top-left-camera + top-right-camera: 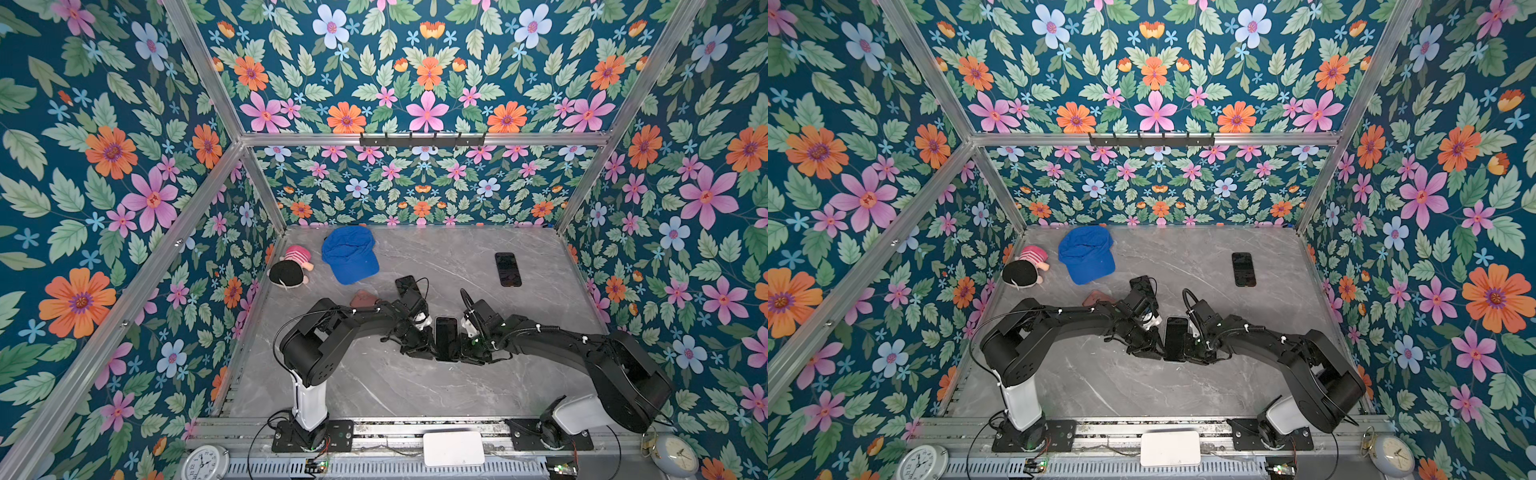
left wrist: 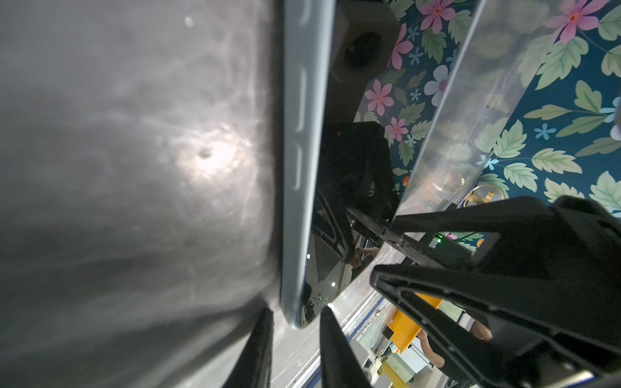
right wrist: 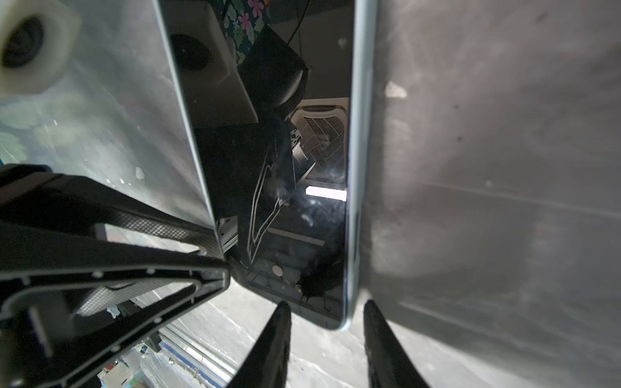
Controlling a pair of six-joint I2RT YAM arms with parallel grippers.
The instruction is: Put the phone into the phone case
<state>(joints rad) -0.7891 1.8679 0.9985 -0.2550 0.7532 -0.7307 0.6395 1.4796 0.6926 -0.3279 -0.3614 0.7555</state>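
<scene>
Down on the grey marble table (image 1: 395, 386), a little near of the middle, the phone (image 1: 446, 338) lies screen up with both arms meeting at its near end. Along its long sides runs what I take for the phone case (image 2: 295, 134), a pale blue rim with moulded button ridges. In both wrist views the dark glass sits inside that rim along the stretch on show, but the far end is out of sight there, so I cannot say it is seated all round. The left gripper (image 2: 295, 312) comes in flat at the near left corner, one finger (image 2: 258, 352) on the table side and one over the screen. They sit so close to the corner that I cannot tell whether they pinch it. The right gripper (image 3: 326, 304) straddles the near right corner the same way, but its jaws stand plainly wider than the edge, with a gap on the table side, so it hangs loose. Far to the right a second dark phone (image 1: 508, 269) lies alone. Just beyond the left arm sit a black slab (image 1: 406, 284), partly hidden, and a reddish-brown thing (image 1: 363, 298); what either is I cannot tell. At the far left a blue cap (image 1: 350, 254) and a plush doll (image 1: 291, 268) lie side by side.
</scene>
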